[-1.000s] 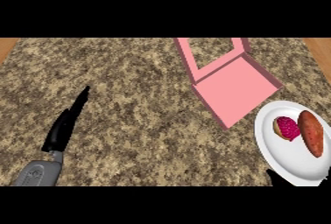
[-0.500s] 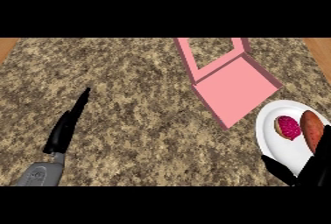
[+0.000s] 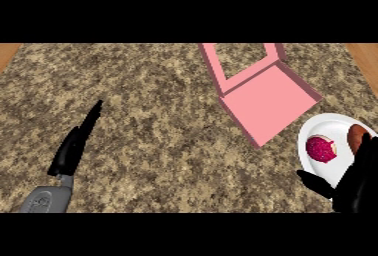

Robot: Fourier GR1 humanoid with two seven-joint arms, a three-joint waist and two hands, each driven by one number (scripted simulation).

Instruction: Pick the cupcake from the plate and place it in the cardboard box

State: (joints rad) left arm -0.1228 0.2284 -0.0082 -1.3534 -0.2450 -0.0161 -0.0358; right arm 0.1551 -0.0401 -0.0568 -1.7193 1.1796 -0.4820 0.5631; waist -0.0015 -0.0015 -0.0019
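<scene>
Barely started: cupcake (image 3: 322,149) sits on plate (image 3: 332,122), ungrasped; right hand (image 3: 358,185) open at plate's edge, left hand (image 3: 72,150) open, resting; nothing in box (image 3: 269,97).

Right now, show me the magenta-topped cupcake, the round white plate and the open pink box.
magenta-topped cupcake (image 3: 322,149), head view, its frosted top.
round white plate (image 3: 317,127), head view, bare upper-left part.
open pink box (image 3: 269,102), head view, large flat panel.
</scene>
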